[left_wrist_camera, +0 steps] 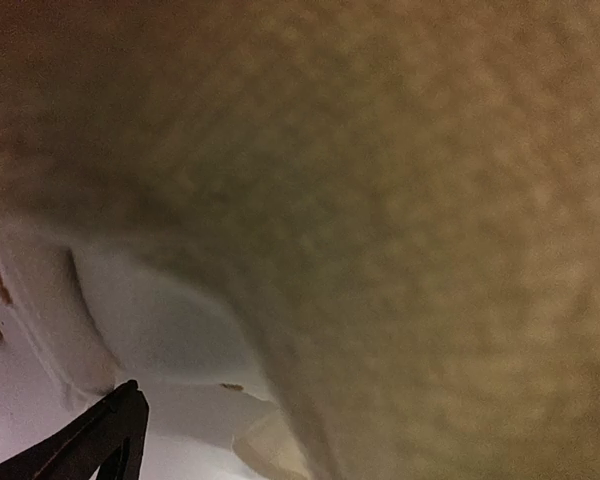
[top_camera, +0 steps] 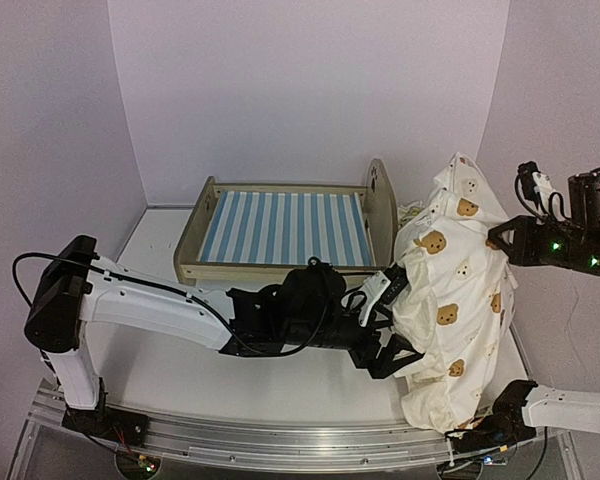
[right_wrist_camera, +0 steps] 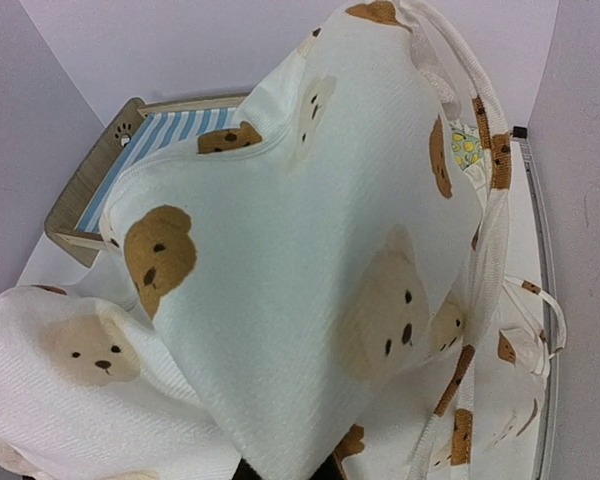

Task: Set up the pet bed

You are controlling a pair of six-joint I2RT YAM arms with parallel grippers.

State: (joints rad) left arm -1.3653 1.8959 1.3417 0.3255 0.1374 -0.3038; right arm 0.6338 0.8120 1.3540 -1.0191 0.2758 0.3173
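Left gripper [top_camera: 400,320]: jaws spread wide against the lower left flank of the cushion [top_camera: 450,300], clamping nothing.
Left wrist view: blurred cream fabric fills nearly the whole view, with one dark finger [left_wrist_camera: 100,440] at the bottom left corner.
Left arm: stretched low across the table [top_camera: 180,370] from the left base toward the right.
Right gripper [top_camera: 502,242]: closed, its tip pinched into the cushion's right side, high above the table.
Cushion: cream with brown bears, hoisted and hanging in folds; its bottom edge sags to the table near the right base. Bear-print ties [right_wrist_camera: 480,330] dangle on its right.
Right wrist view: the dark fingertips show at the bottom centre, pinching a fold of the cushion.
Bed [top_camera: 280,228]: at the back of the table, just left of the cushion, upright, its blue-and-white striped base bare. Neither gripper touches it.
Pillow [right_wrist_camera: 467,148]: lemon print, only a sliver showing behind the cushion, beside the bed's right end board.
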